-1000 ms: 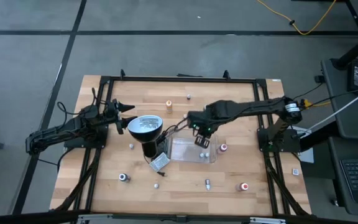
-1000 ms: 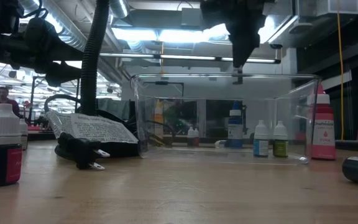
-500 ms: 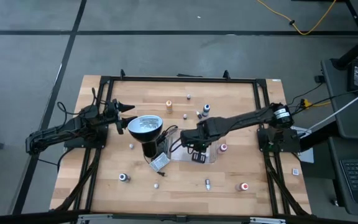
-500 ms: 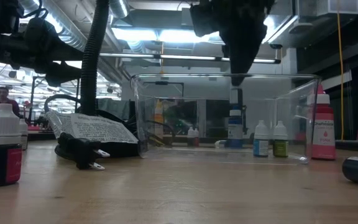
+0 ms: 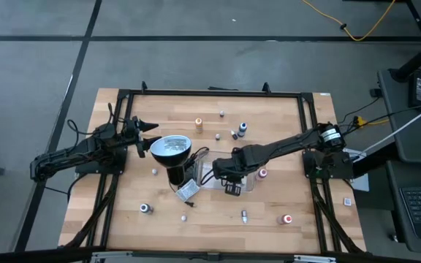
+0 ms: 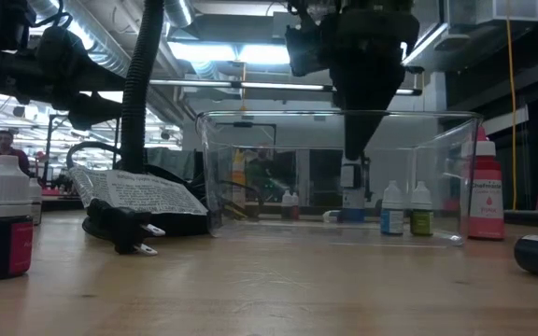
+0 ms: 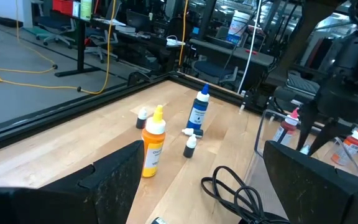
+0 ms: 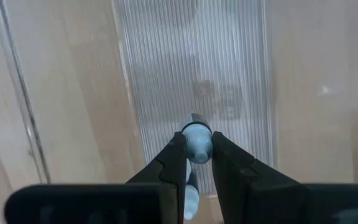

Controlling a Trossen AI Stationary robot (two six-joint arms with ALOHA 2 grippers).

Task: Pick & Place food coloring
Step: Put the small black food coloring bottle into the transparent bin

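Observation:
My right gripper [image 5: 232, 187] reaches down into the clear tray [image 5: 212, 177] and is shut on a tiny pale-blue food coloring bottle [image 8: 196, 139], seen inside the tray walls in the low view [image 6: 350, 177]. Other bottles stand on the table: orange [image 5: 199, 123], blue [image 5: 243, 129], red [image 5: 263, 174], another red [image 5: 287, 218], dark [image 5: 145, 208]. My left gripper [image 5: 149, 128] waits open at the table's left, beside the lamp. My right gripper pinches the small bottle between its two fingers [image 8: 174, 155], coming from above and pointing down. The bottle's pale-blue rounded end [image 8: 197, 132] shows between the fingertips. It hangs below the fingers inside the tray, seemingly clear of the tray floor.
A black lamp with a round silvery head [image 5: 171, 147] and its cord and plug [image 6: 124, 231] lie left of the tray. A small paper tag [image 5: 187, 191] and tiny bottles [image 5: 245, 215] sit toward the near edge. Bare wood lies on the table's right side.
My right gripper moved toward the table's near edge over the tray and came down between its walls, carrying the small bottle with it. The left arm kept still.

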